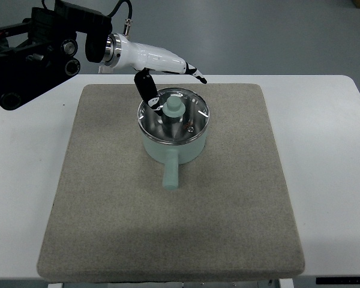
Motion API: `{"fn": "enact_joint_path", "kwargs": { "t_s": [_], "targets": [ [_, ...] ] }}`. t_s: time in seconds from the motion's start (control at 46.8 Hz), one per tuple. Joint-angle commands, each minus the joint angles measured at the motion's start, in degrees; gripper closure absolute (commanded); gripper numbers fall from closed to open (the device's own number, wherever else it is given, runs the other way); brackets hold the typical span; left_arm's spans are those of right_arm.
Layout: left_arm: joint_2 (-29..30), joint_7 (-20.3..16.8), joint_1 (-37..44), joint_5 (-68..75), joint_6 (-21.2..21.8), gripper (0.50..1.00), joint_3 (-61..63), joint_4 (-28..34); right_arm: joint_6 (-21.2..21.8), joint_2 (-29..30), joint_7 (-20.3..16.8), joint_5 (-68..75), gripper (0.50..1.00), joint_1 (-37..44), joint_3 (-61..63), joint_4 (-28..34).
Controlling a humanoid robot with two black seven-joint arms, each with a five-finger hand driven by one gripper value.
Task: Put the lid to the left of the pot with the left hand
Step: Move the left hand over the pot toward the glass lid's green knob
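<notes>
A pale green pot point(173, 147) stands on a grey mat point(108, 210), its handle pointing toward the near edge. A glass lid point(189, 117) with a pale green knob point(172, 109) sits on the pot. My left hand point(162, 84) comes in from the upper left and hovers over the pot's far left rim. Its thumb point(147, 89) hangs down close to the knob and its other fingers point(192, 72) stretch out past the far rim. The hand is spread and holds nothing. The right arm does not show.
The mat lies on a white table point(324, 150). The black left arm point(30, 54) fills the upper left corner. Bare mat point(102, 138) stretches to the left of the pot.
</notes>
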Motion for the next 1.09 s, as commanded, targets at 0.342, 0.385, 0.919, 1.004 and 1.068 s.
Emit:
{"fn": "enact_joint_path", "kwargs": {
  "t_s": [0.342, 0.385, 0.919, 1.004, 1.068],
  "targets": [
    [0.1, -0.1, -0.3, 1.8, -0.2, 0.679, 1.3, -0.6, 0.0, 0.0, 0.0, 0.0, 0.576, 0.0, 0.0, 0.0],
    [0.2, -0.1, -0.3, 2.0, -0.2, 0.681, 1.5, -0.6, 0.0, 0.0, 0.0, 0.0, 0.576, -0.1, 0.0, 0.0],
    [0.7, -0.1, -0.1, 2.9, -0.2, 0.767, 1.5, -1.0, 0.0, 0.0, 0.0, 0.0, 0.576, -0.1, 0.0, 0.0],
    [0.8, -0.1, -0.1, 3.1, -0.2, 0.791, 1.5, -1.0, 0.0, 0.0, 0.0, 0.0, 0.576, -0.1, 0.0, 0.0],
    [0.8, -0.1, -0.2, 3.1, -0.2, 0.821, 1.5, -1.0, 0.0, 0.0, 0.0, 0.0, 0.576, 0.0, 0.0, 0.1]
  ]
}}
